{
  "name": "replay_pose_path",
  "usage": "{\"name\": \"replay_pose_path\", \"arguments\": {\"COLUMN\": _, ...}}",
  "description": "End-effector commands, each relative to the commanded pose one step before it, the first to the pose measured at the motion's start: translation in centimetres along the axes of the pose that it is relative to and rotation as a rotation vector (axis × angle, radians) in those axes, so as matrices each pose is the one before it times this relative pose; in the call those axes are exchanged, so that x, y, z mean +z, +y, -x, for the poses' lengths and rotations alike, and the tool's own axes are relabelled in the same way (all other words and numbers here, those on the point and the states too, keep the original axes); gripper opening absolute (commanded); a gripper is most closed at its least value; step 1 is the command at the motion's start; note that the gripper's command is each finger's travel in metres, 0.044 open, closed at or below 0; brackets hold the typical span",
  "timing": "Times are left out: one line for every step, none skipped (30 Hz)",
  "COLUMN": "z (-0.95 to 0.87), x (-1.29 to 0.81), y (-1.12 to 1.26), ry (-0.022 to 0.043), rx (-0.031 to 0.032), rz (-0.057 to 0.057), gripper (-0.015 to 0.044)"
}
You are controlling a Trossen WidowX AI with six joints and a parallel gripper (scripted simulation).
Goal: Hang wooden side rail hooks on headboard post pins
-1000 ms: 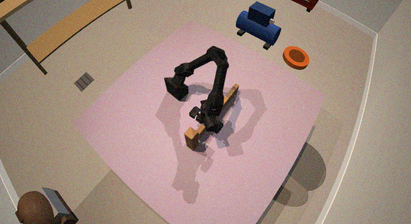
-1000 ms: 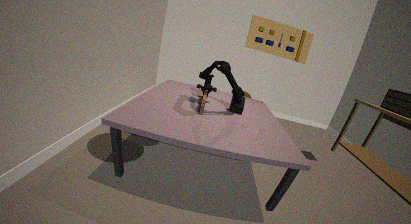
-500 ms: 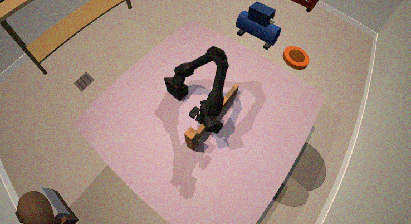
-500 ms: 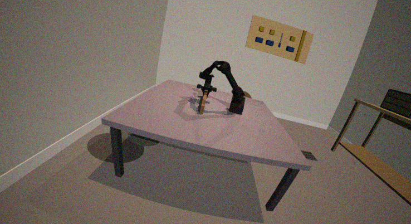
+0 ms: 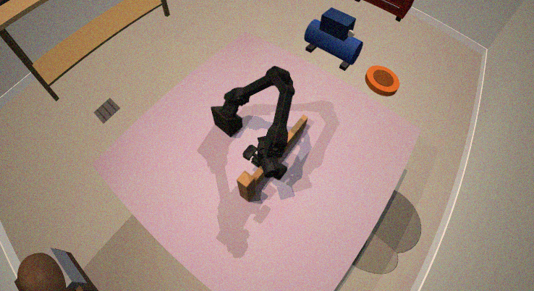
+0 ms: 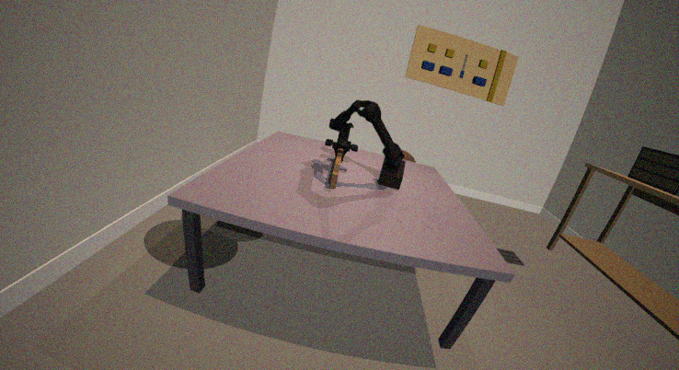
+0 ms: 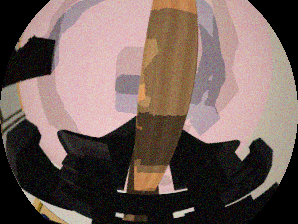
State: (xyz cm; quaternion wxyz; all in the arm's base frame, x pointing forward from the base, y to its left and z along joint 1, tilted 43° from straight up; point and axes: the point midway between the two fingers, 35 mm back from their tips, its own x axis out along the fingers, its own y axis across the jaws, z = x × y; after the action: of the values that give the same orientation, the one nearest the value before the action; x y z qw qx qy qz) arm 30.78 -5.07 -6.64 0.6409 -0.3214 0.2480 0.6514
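— Any writing readable?
— None legible. The gripper [image 5: 270, 165] is clamped on the wooden side rail [image 5: 295, 129], a plain tan bar mid-table [image 5: 149, 158], one end at the headboard post [image 5: 247, 184].

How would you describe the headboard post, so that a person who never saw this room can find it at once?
Start at the pink table in the middle of the room, where the black arm reaches down with its gripper shut on a long wooden rail. Follow the rail to its end nearest the arm's fingers. The headboard post is the short upright wooden block there, standing while the rail runs lengthwise.
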Motion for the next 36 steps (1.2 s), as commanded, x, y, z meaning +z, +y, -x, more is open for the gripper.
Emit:
{"name": "replay_pose_path", "arguments": {"z": 0.229, "x": -0.311, "y": -0.058, "ry": 0.00561, "rx": -0.00649, "rz": 0.0030, "gripper": 0.0000}}
{"name": "replay_pose_path", "arguments": {"z": -0.004, "x": -0.012, "y": -0.011, "ry": 0.00000, "rx": -0.00001, "rz": 0.0000, "gripper": 0.0000}}
{"name": "replay_pose_path", "arguments": {"z": 0.002, "x": -0.012, "y": -0.011, "ry": 0.00001, "rx": -0.00001, "rz": 0.0000, "gripper": 0.0000}}
{"name": "replay_pose_path", "arguments": {"z": 0.005, "x": -0.007, "y": -0.007, "ry": 0.00001, "rx": 0.00000, "rz": 0.0000, "gripper": 0.0000}}
{"name": "replay_pose_path", "arguments": {"z": 0.007, "x": -0.007, "y": -0.007, "ry": 0.00001, "rx": 0.00000, "rz": 0.0000, "gripper": 0.0000}}
{"name": "replay_pose_path", "arguments": {"z": 0.007, "x": -0.007, "y": -0.007, "ry": 0.00001, "rx": 0.00000, "rz": 0.0000, "gripper": 0.0000}}
{"name": "replay_pose_path", "arguments": {"z": 0.007, "x": -0.008, "y": -0.007, "ry": 0.00001, "rx": 0.00000, "rz": 0.0000, "gripper": 0.0000}}
{"name": "replay_pose_path", "arguments": {"z": 0.007, "x": -0.008, "y": -0.007, "ry": 0.00001, "rx": 0.00000, "rz": 0.0000, "gripper": 0.0000}}
{"name": "replay_pose_path", "arguments": {"z": 0.007, "x": -0.008, "y": -0.007, "ry": 0.00001, "rx": 0.00000, "rz": 0.0000, "gripper": 0.0000}}
{"name": "replay_pose_path", "arguments": {"z": 0.007, "x": -0.008, "y": -0.007, "ry": 0.00001, "rx": 0.00000, "rz": 0.0000, "gripper": 0.0000}}
{"name": "replay_pose_path", "arguments": {"z": 0.007, "x": -0.008, "y": -0.007, "ry": 0.00001, "rx": 0.00000, "rz": 0.0000, "gripper": 0.0000}}
{"name": "replay_pose_path", "arguments": {"z": 0.012, "x": -0.012, "y": -0.004, "ry": 0.00001, "rx": 0.00000, "rz": 0.0000, "gripper": 0.0000}}
{"name": "replay_pose_path", "arguments": {"z": 0.011, "x": -0.011, "y": 0.004, "ry": 0.00001, "rx": 0.00000, "rz": 0.0000, "gripper": 0.0000}}
{"name": "replay_pose_path", "arguments": {"z": 0.010, "x": -0.011, "y": 0.011, "ry": 0.00001, "rx": 0.00000, "rz": 0.0000, "gripper": 0.0000}}
{"name": "replay_pose_path", "arguments": {"z": 0.008, "x": -0.011, "y": 0.012, "ry": 0.00001, "rx": 0.00000, "rz": 0.0000, "gripper": 0.0000}}
{"name": "replay_pose_path", "arguments": {"z": 0.002, "x": -0.011, "y": 0.012, "ry": 0.00001, "rx": 0.00000, "rz": 0.0000, "gripper": 0.0000}}
{"name": "replay_pose_path", "arguments": {"z": -0.004, "x": -0.010, "y": 0.011, "ry": 0.00000, "rx": 0.00000, "rz": 0.0000, "gripper": 0.0000}}
{"name": "replay_pose_path", "arguments": {"z": -0.010, "x": -0.010, "y": 0.011, "ry": 0.00000, "rx": 0.00000, "rz": 0.0000, "gripper": 0.0000}}
{"name": "replay_pose_path", "arguments": {"z": -0.011, "x": -0.011, "y": 0.011, "ry": 0.00000, "rx": 0.00000, "rz": 0.0000, "gripper": 0.0000}}
{"name": "replay_pose_path", "arguments": {"z": -0.011, "x": -0.011, "y": 0.011, "ry": 0.00000, "rx": 0.00000, "rz": 0.0000, "gripper": 0.0000}}
{"name": "replay_pose_path", "arguments": {"z": -0.011, "x": -0.011, "y": 0.011, "ry": 0.00000, "rx": 0.00000, "rz": 0.0000, "gripper": 0.0000}}
{"name": "replay_pose_path", "arguments": {"z": -0.011, "x": -0.011, "y": 0.011, "ry": 0.00000, "rx": 0.00000, "rz": 0.0000, "gripper": 0.0000}}
{"name": "replay_pose_path", "arguments": {"z": -0.011, "x": -0.011, "y": 0.004, "ry": 0.00000, "rx": 0.00000, "rz": 0.0000, "gripper": 0.0000}}
{"name": "replay_pose_path", "arguments": {"z": -0.011, "x": -0.011, "y": -0.002, "ry": 0.00000, "rx": 0.00000, "rz": 0.0000, "gripper": 0.0000}}
{"name": "replay_pose_path", "arguments": {"z": -0.011, "x": -0.011, "y": -0.008, "ry": 0.00000, "rx": -0.00001, "rz": 0.0000, "gripper": 0.0000}}
{"name": "replay_pose_path", "arguments": {"z": -0.006, "x": -0.011, "y": -0.011, "ry": 0.00000, "rx": -0.00001, "rz": 0.0000, "gripper": 0.0000}}
{"name": "replay_pose_path", "arguments": {"z": 0.000, "x": -0.012, "y": -0.011, "ry": 0.00001, "rx": -0.00001, "rz": 0.0000, "gripper": 0.0000}}
{"name": "replay_pose_path", "arguments": {"z": 0.004, "x": -0.007, "y": -0.007, "ry": 0.00001, "rx": 0.00000, "rz": 0.0000, "gripper": 0.0000}}
{"name": "replay_pose_path", "arguments": {"z": 0.007, "x": -0.007, "y": -0.006, "ry": 0.00001, "rx": 0.00000, "rz": 0.0000, "gripper": 0.0000}}
{"name": "replay_pose_path", "arguments": {"z": 0.007, "x": -0.007, "y": -0.007, "ry": 0.00001, "rx": 0.00000, "rz": 0.0000, "gripper": 0.0000}}
{"name": "replay_pose_path", "arguments": {"z": 0.007, "x": -0.008, "y": -0.007, "ry": 0.00001, "rx": 0.00000, "rz": 0.0000, "gripper": 0.0000}}
{"name": "replay_pose_path", "arguments": {"z": 0.007, "x": -0.008, "y": -0.007, "ry": 0.00001, "rx": 0.00000, "rz": 0.0000, "gripper": 0.0000}}
{"name": "replay_pose_path", "arguments": {"z": 0.007, "x": -0.008, "y": -0.007, "ry": 0.00001, "rx": 0.00000, "rz": 0.0000, "gripper": 0.0000}}
{"name": "replay_pose_path", "arguments": {"z": 0.007, "x": -0.008, "y": -0.007, "ry": 0.00001, "rx": 0.00000, "rz": 0.0000, "gripper": 0.0000}}
{"name": "replay_pose_path", "arguments": {"z": 0.007, "x": -0.008, "y": -0.007, "ry": 0.00001, "rx": 0.00000, "rz": 0.0000, "gripper": 0.0000}}
{"name": "replay_pose_path", "arguments": {"z": 0.007, "x": -0.008, "y": -0.007, "ry": 0.00001, "rx": 0.00000, "rz": 0.0000, "gripper": 0.0000}}
